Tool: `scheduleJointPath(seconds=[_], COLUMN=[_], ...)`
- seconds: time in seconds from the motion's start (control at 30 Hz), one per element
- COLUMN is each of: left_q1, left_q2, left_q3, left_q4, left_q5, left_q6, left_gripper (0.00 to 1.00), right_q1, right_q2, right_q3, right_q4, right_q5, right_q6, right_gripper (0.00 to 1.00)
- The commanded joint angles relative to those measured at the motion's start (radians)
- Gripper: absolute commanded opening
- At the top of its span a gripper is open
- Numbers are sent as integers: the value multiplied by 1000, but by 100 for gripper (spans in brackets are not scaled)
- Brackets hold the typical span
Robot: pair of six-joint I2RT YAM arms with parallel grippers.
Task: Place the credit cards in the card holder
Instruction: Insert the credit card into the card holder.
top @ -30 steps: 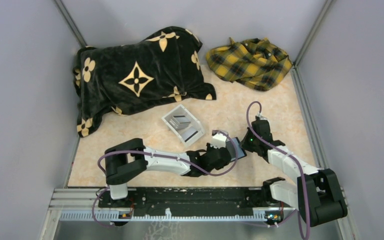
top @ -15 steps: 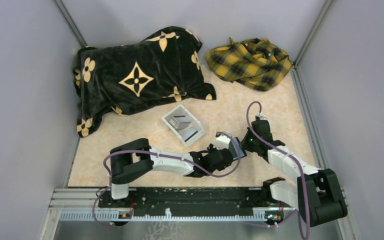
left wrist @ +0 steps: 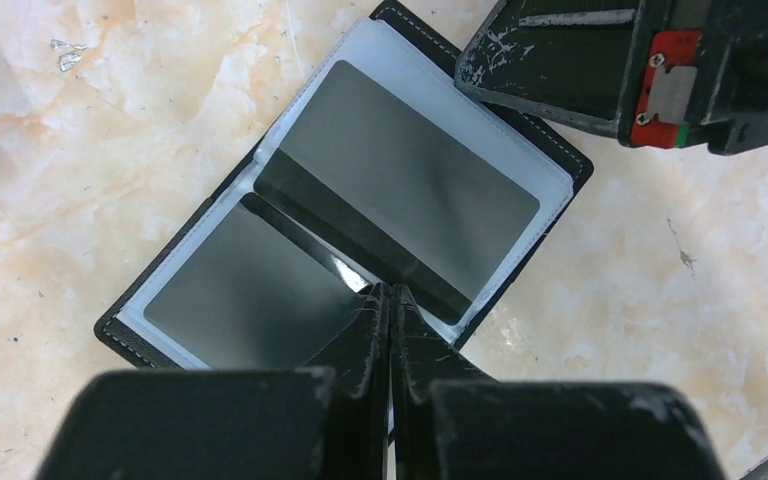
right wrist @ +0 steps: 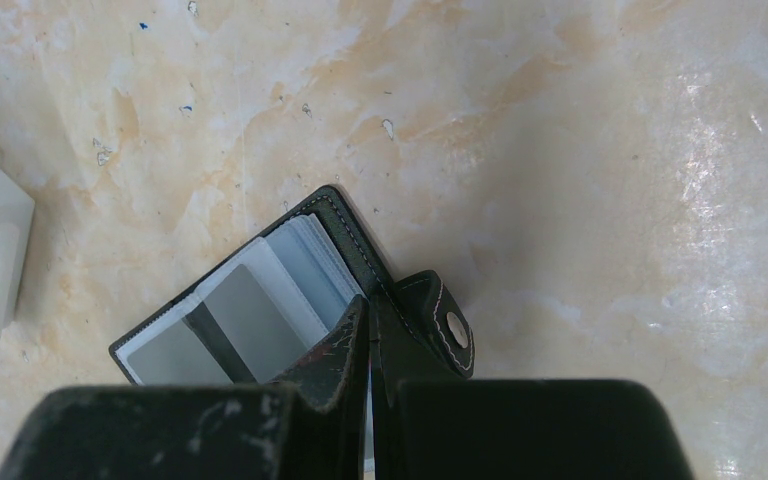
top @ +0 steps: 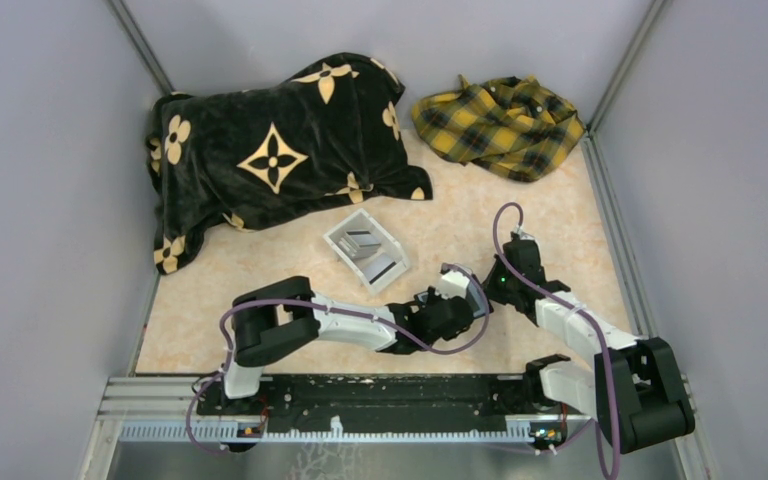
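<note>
Tool (left wrist: 390,300) on L now shut at card holder (left wrist: 460,122)

A black throw (top: 280,150) patterned with gold flowers is lying bunched at the far left of the marbled beige desk (top: 580,230). A yellow and dark plaid cloth (top: 500,125) is sitting crumpled in the far right corner, well apart from it. A clear-white open-top box (top: 332,240) is resting askew near the throw's front edge. Grey walls (top: 40,200) are enclosing the desk on three sides.

Black card holder (left wrist: 520,150) lies open (credit cards (left wrist: 410,170) sleeved)
</note>
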Motion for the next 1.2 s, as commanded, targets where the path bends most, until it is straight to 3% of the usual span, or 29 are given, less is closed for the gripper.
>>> scheduleJointPath(seconds=[0.0,0.6,0.83,1.17], left_q1=[-7,-7,-7,-9], left_q2=[30,-19,-43,-16], left_q3=[30,19,-21,-13], left_q4=[29,41,24,5], left_q5=[12,-88,-79,-55], left_q6=[24,40,33,28], left_gripper=[3,8,0,0], right_q1=[-8,-8,-7,-7], right_q2=[6,15,23,23], right_q3=[-17,-4,1,-1], right_q4=[-6,-15,-12,-11], right_q5=[0,5,1,1], right_q6=[-2,-14,-17,-15], right_gripper=[0,0,0,0])
